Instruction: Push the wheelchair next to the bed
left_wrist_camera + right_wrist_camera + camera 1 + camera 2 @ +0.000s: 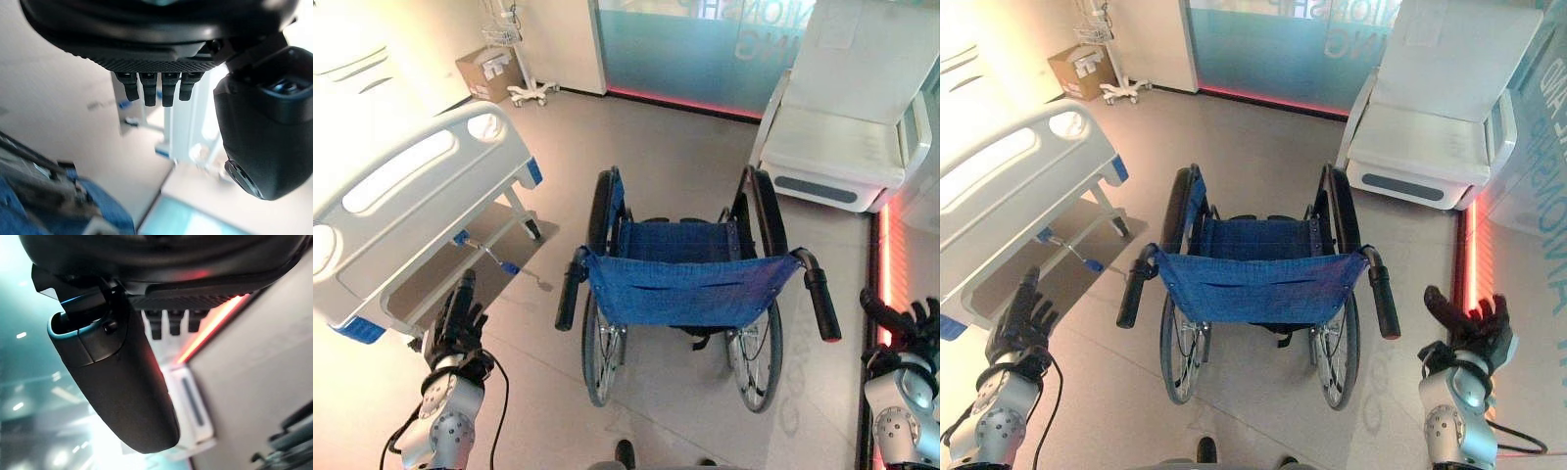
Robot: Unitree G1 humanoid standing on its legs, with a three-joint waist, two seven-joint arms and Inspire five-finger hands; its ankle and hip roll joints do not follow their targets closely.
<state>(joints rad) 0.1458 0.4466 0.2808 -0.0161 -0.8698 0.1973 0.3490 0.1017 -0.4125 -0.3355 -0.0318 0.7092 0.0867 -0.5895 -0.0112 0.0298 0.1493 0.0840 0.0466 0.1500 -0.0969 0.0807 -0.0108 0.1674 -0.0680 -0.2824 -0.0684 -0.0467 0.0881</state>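
Observation:
A wheelchair point(680, 284) with a blue cloth seat and back stands in the middle of the floor, its back toward me. Its two black push handles point(570, 291) point(820, 302) stick out at either side. A white hospital bed point(401, 206) with blue corner bumpers stands at the left, its foot end near the wheelchair's left wheel. My left hand point(458, 323) is raised at the lower left, open, a little way left of the left handle. My right hand point(1469, 328) is up at the lower right, open, just right of the right handle. Neither hand touches the wheelchair.
A white reclining chair point(847, 127) stands at the back right. A cardboard box point(489, 70) and a wheeled stand point(524, 88) sit at the back left by a glass partition point(695, 49). A red light strip point(884, 264) runs along the right wall's base.

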